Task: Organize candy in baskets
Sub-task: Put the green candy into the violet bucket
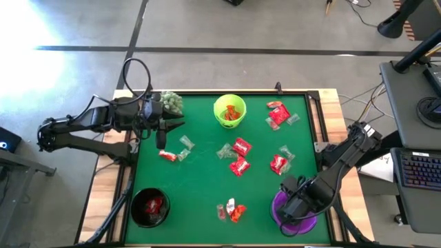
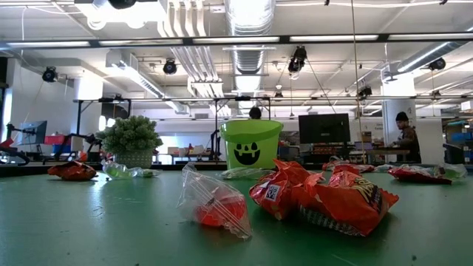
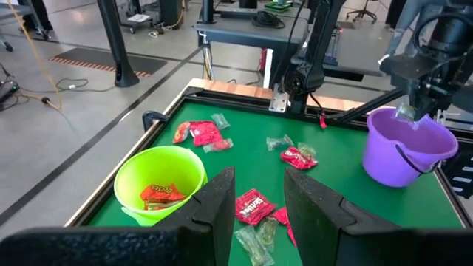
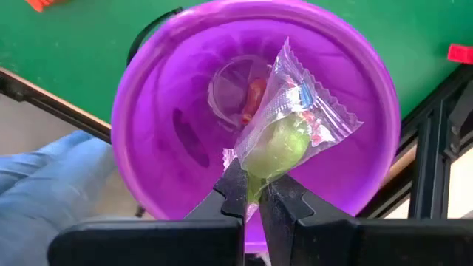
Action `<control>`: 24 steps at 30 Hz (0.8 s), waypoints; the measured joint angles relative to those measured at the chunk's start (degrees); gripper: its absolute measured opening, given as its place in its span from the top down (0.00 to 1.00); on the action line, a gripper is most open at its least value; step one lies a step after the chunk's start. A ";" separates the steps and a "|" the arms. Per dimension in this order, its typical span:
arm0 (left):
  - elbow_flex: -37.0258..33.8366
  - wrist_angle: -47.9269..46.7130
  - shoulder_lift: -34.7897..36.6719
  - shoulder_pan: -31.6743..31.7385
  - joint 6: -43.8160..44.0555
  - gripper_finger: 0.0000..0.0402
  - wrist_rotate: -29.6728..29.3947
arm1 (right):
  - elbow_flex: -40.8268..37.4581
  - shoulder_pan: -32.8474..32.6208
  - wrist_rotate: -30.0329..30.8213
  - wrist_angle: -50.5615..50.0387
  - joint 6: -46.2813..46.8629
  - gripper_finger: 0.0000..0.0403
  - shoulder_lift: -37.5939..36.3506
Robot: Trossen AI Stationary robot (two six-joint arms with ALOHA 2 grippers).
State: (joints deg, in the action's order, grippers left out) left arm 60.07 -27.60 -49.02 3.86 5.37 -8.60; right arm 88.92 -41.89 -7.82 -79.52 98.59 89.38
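Observation:
My right gripper (image 4: 252, 193) is shut on a pale clear-greenish candy (image 4: 284, 137) directly above the open purple basket (image 4: 162, 125), which stands near the table's near right corner (image 1: 308, 223). Another clear-wrapped sweet (image 4: 247, 96) lies on the basket's floor. My left gripper (image 3: 259, 199) is open and hovers over the table's far left part (image 1: 163, 134), touching nothing. The lime green basket (image 1: 229, 111) holds orange sweets, and the black basket (image 1: 150, 207) holds red ones. Red and clear sweets (image 1: 240, 157) lie scattered on the green mat. My right gripper pinches the candy between its two fingers at the crimped end of the wrapper (image 4: 251, 176), coming from above and pointing down. The candy is lifted clear and hangs below the fingertips over the basket's opening, its other crimped end (image 4: 290, 53) pointing into the basket.
A spiky pale-green ball plant (image 1: 171, 102) sits at the far left corner beside my left arm. Black rails frame the mat. Candy clusters lie near the far right corner (image 1: 278, 114) and the near middle (image 1: 232, 210). Red packets (image 2: 332, 198) fill the low view's foreground.

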 joint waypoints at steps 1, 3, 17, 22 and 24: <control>0.00 0.11 -0.02 0.00 0.02 0.75 0.02 | 0.00 0.01 0.15 0.25 -0.75 0.97 0.25; 0.00 0.19 -0.04 0.00 0.02 0.75 0.02 | 0.00 0.01 0.14 0.98 -1.09 0.97 0.46; 0.00 1.03 0.02 0.00 -0.37 0.75 0.04 | -0.39 0.09 -6.38 0.15 -2.61 0.93 0.70; 0.00 1.03 0.12 0.00 -0.35 0.75 0.07 | -1.14 0.09 -7.45 0.04 -4.90 0.80 0.70; 0.00 1.03 0.16 0.00 -0.33 0.75 0.07 | -1.14 0.09 -7.32 0.22 -5.51 0.75 0.70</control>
State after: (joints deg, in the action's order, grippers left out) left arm 60.07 -26.56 -48.86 3.86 5.04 -8.54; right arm 87.78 -41.80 -15.14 -79.30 93.08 90.08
